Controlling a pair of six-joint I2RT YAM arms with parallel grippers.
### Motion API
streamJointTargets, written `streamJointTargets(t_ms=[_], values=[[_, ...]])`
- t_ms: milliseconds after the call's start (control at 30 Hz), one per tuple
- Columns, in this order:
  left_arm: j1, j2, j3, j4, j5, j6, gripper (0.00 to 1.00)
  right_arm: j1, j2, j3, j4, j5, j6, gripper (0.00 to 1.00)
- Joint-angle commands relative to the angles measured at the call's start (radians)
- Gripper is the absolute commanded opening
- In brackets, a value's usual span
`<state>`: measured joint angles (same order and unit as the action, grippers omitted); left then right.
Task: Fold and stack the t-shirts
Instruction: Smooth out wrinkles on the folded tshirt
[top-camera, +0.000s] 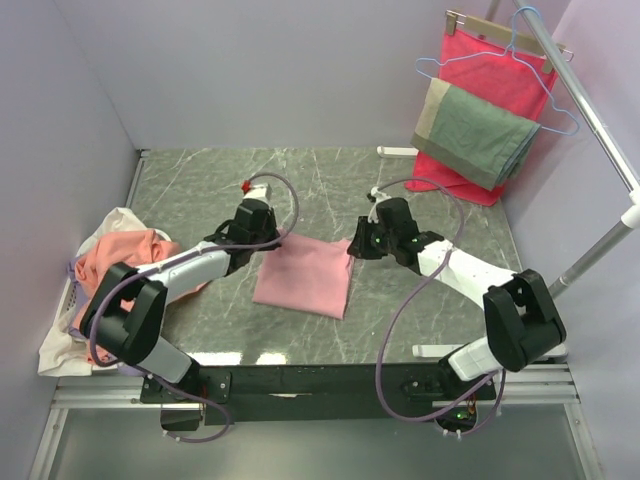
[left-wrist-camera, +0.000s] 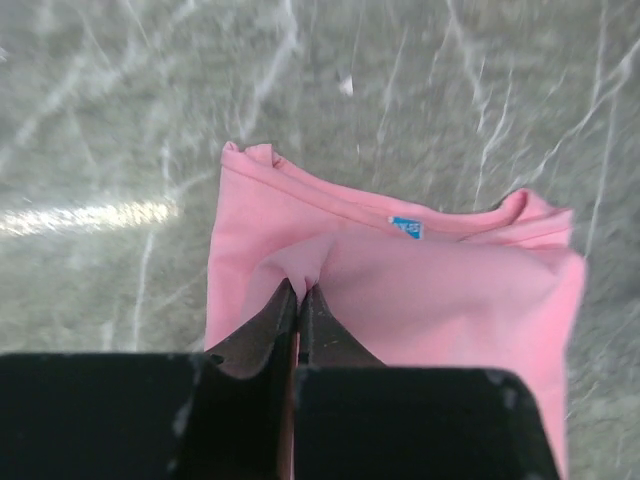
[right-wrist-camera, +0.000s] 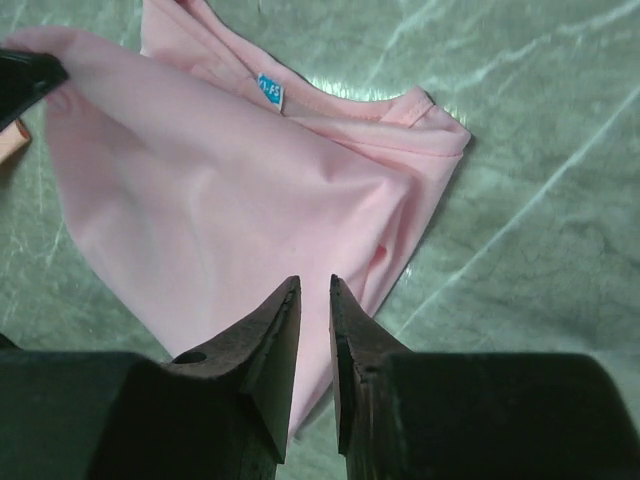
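A light pink t-shirt (top-camera: 305, 275) lies folded in the middle of the marble table (top-camera: 200, 190). My left gripper (top-camera: 273, 242) sits at its far left corner, shut on a pinch of the pink fabric (left-wrist-camera: 440, 280) just below the collar; in the left wrist view the left gripper (left-wrist-camera: 300, 288) has a small ridge of cloth rising between its tips. My right gripper (top-camera: 356, 245) is at the far right corner. In the right wrist view the right gripper (right-wrist-camera: 315, 282) has its jaws a narrow gap apart over the pink t-shirt (right-wrist-camera: 220, 180), with the shirt's edge showing in the gap.
A heap of other t-shirts lies at the table's left edge, salmon-orange (top-camera: 125, 255) over white (top-camera: 60, 345). At the back right a red cloth (top-camera: 500, 70) and a grey-green and beige cloth (top-camera: 475, 130) hang from a hanger on a metal rail (top-camera: 600, 130).
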<state>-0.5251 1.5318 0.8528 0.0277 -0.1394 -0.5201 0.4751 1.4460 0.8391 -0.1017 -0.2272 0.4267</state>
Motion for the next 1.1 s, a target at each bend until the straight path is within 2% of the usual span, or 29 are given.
streamJointTargets(t_ms=[0,67,167,200,233,300,333,367,400,433,533,700,800,933,1067], values=[[0.042,-0.033,0.029,0.041,-0.026,-0.026,0.02,-0.007,0.066,0.089,0.026,0.019,-0.042,0.25],[0.063,0.002,0.043,0.051,0.003,-0.021,0.03,-0.007,0.120,0.133,0.002,0.026,-0.040,0.25],[0.068,0.065,0.075,0.049,0.009,-0.020,0.09,-0.009,0.166,0.153,0.037,0.023,-0.014,0.40],[0.068,0.088,0.086,0.051,0.004,-0.026,0.11,-0.009,0.180,0.166,0.048,0.020,-0.011,0.49],[0.071,0.134,0.095,0.064,0.012,-0.024,0.17,-0.010,0.197,0.181,0.049,0.014,-0.009,0.53],[0.073,0.188,0.140,0.069,0.020,-0.024,0.25,-0.010,0.255,0.225,0.042,-0.024,-0.008,0.55],[0.073,0.232,0.155,0.074,0.044,-0.021,0.34,-0.009,0.270,0.233,0.046,-0.034,-0.006,0.55],[0.073,0.249,0.187,0.077,0.050,-0.012,0.39,-0.007,0.284,0.236,0.054,-0.044,0.000,0.55],[0.074,0.258,0.196,0.078,0.052,-0.015,0.45,-0.009,0.287,0.236,0.060,-0.067,0.004,0.56],[0.073,0.264,0.203,0.075,0.047,-0.020,0.59,-0.004,0.289,0.238,0.068,-0.072,0.007,0.56],[0.073,0.225,0.201,0.063,0.003,-0.029,0.72,0.000,0.277,0.226,0.091,-0.107,0.018,0.56],[0.073,0.111,0.167,0.025,-0.097,-0.034,0.77,0.013,0.251,0.203,0.129,-0.164,0.030,0.56],[0.073,0.036,0.152,0.015,-0.100,-0.024,0.81,0.017,0.254,0.193,0.155,-0.207,0.044,0.58],[0.068,0.005,0.152,0.023,0.003,-0.012,0.80,0.023,0.306,0.190,0.180,-0.262,0.070,0.58],[0.066,0.043,0.131,0.060,0.148,-0.014,0.78,0.022,0.341,0.175,0.203,-0.273,0.080,0.58]])
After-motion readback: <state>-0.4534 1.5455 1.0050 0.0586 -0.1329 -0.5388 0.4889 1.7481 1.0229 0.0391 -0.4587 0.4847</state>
